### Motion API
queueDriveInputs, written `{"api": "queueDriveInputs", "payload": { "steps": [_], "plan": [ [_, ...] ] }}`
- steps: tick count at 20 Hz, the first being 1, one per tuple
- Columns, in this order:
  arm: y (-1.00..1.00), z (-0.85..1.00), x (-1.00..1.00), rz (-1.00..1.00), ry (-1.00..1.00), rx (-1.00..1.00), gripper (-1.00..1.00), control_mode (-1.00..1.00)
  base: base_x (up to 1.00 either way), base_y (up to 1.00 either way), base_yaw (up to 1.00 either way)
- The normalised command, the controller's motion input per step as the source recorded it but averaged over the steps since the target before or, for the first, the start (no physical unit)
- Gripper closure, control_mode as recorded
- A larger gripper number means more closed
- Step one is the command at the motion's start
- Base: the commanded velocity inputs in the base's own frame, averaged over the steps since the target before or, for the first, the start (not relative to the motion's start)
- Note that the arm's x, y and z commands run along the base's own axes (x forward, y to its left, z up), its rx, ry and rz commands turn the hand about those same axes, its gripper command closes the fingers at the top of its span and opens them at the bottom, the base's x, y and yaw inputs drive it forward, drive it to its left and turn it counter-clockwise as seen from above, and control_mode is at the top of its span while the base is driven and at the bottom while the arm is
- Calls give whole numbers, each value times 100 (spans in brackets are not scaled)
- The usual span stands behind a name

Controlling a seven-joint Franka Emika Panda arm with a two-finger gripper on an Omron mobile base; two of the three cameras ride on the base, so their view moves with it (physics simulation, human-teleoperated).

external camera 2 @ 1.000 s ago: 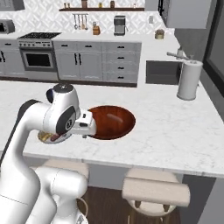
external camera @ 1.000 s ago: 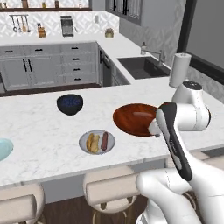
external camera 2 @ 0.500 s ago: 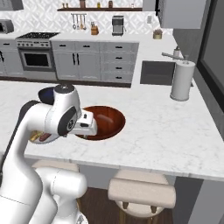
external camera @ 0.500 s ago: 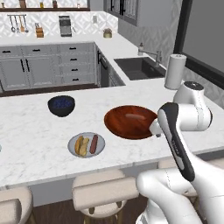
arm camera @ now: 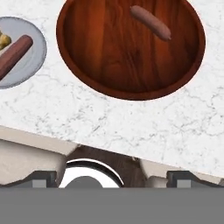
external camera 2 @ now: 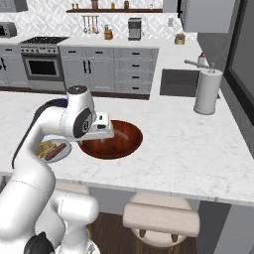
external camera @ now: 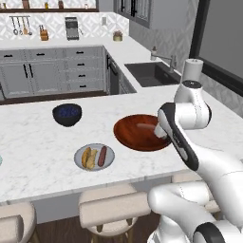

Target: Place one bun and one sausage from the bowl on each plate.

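Surface: white marble-patterned island counter (external camera: 38, 156), padded stools (external camera: 114, 211) tucked along its near edge.

Room: grey cabinets (external camera: 52, 71) along the back wall, a range with oven (external camera 2: 42, 64), a shelf with hanging utensils, a coffee maker (external camera 2: 134, 27), a dark sink (external camera: 147, 73) with faucet, a paper towel roll (external camera 2: 207, 92) upright on the counter near the sink.

Pincer (arm camera: 111, 177): poised above the counter's near edge, fingers (arm camera: 41, 178) spread wide apart, nothing between them.

Bowl (arm camera: 83, 48), reddish-brown, wide and shallow: just ahead of the pincer, on the counter, apart from it. One sausage (arm camera: 151, 22) lies inside, toward the far right of the bowl as the hand camera sees it.

Grey plate (external camera: 107, 161): just beside the bowl, ahead and to the left of the pincer, not touching the bowl. It carries a bun (external camera: 87, 157) and a second sausage (external camera: 102, 158) side by side.

Dark blue bowl (external camera: 67, 114): farther from the pincer, beyond the grey plate, well apart from the reddish-brown bowl.
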Motion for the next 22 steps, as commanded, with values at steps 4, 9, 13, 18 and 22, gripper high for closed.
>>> {"api": "queueDriveInputs", "payload": {
  "steps": [4,9,13,18,22],
  "plan": [
    [1,-4,100,7,24,-21,-100,-100,0,0,0],
    [1,-24,100,18,-4,-20,-100,-100,0,0,0],
    [-17,-69,100,17,-19,1,-100,-100,0,0,0],
    [0,-73,94,14,-21,-1,-100,-100,0,0,0],
    [-9,-59,70,3,-3,-6,-100,-100,0,0,0]
  ]
}}
